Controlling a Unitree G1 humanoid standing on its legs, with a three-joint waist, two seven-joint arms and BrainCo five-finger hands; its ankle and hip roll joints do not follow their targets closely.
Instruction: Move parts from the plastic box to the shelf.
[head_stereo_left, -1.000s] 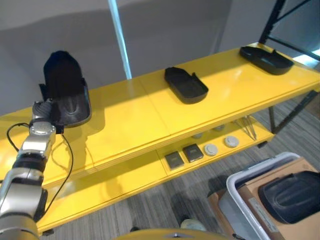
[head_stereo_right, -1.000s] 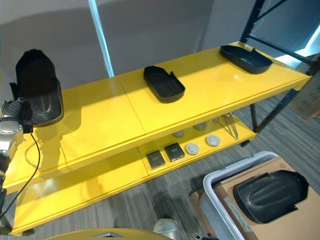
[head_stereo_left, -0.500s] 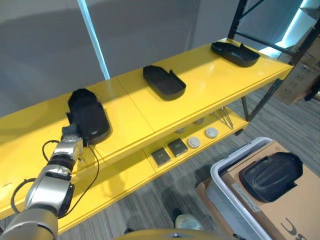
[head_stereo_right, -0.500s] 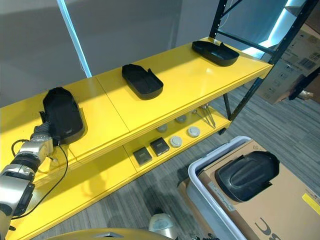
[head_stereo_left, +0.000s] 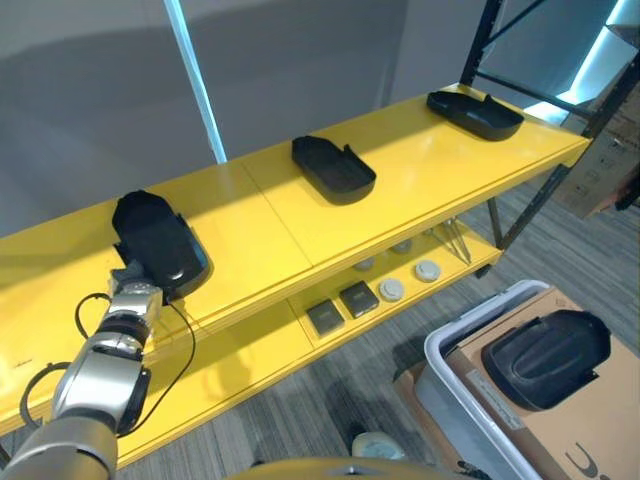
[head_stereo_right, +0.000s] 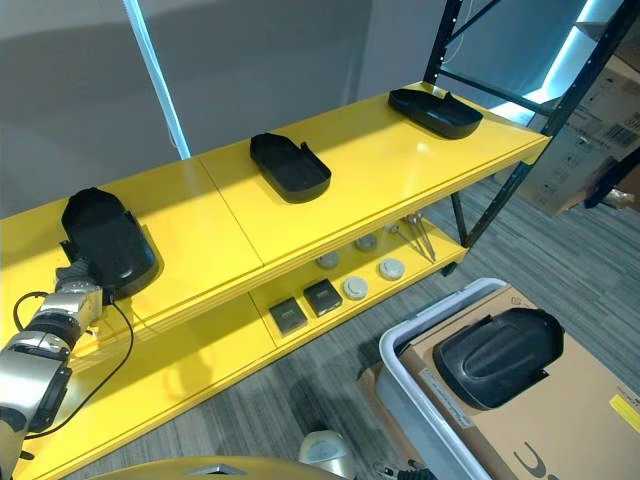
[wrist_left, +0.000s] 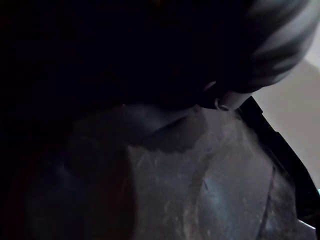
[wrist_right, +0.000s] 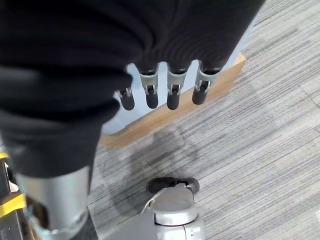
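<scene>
- Three black parts are on or just above the yellow shelf (head_stereo_left: 300, 225); my left hand (head_stereo_left: 135, 285) grips the leftmost part (head_stereo_left: 160, 248).
- One part (head_stereo_left: 545, 357) remains in the plastic box (head_stereo_left: 440, 375), below the shelf.
- My right hand (wrist_right: 165, 92) hangs relaxed, holding nothing.

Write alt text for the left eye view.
The robot's left hand meets a black part just above a yellow shelf's top level, where two more black parts lie. Another sits in a plastic box on the floor.

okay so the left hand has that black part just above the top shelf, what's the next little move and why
Probably set the part down flat, let go and draw the left hand back. The black part is still tilted just above the yellow shelf, apart from the other two parts, and one more part waits in the plastic box.
</scene>
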